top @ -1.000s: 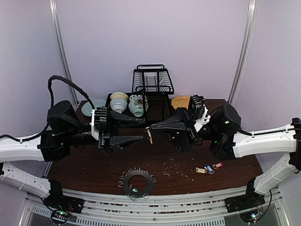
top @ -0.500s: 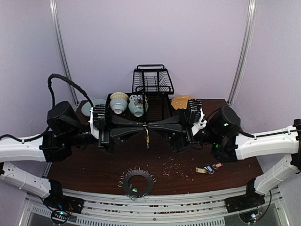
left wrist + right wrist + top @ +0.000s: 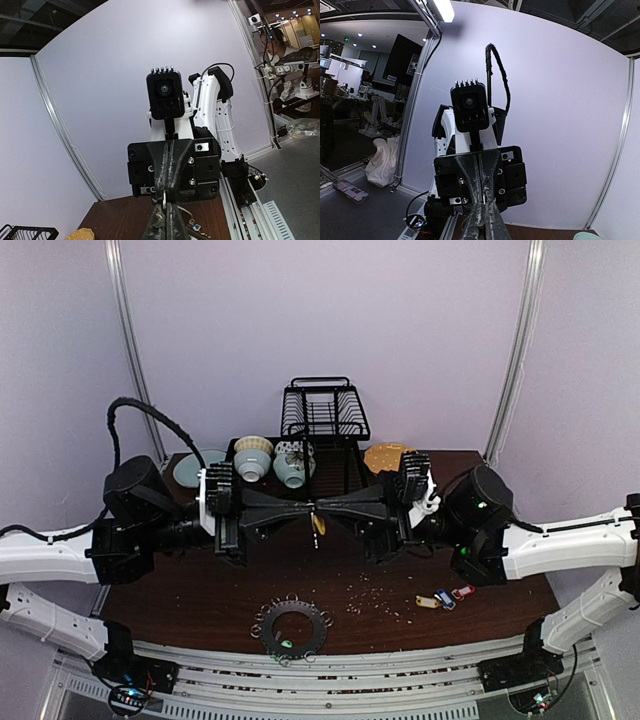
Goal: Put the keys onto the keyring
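My left gripper (image 3: pixel 308 509) and right gripper (image 3: pixel 323 509) meet tip to tip above the middle of the table, both shut. A yellow-tagged key (image 3: pixel 318 525) hangs at the point where they meet. In the left wrist view my fingers (image 3: pixel 161 222) are pressed together, with a thin metal piece (image 3: pixel 164 200) at their tips against the right gripper (image 3: pixel 170 165). The right wrist view shows my shut fingers (image 3: pixel 476 225) facing the left gripper (image 3: pixel 480 172). The dark keyring (image 3: pixel 290 628) lies flat at the near edge. Three keys with yellow, blue and red tags (image 3: pixel 444 598) lie at the right.
A black dish rack (image 3: pixel 325 415) stands at the back, with two bowls (image 3: pixel 252 458) and a teal plate (image 3: pixel 192 468) to its left. An orange scalloped plate (image 3: pixel 385 455) lies at its right. Crumbs (image 3: pixel 375 592) are scattered between the keyring and the loose keys.
One second ago my left gripper was open and apart from the key held by the right. It has shut, tip to tip with the right gripper.
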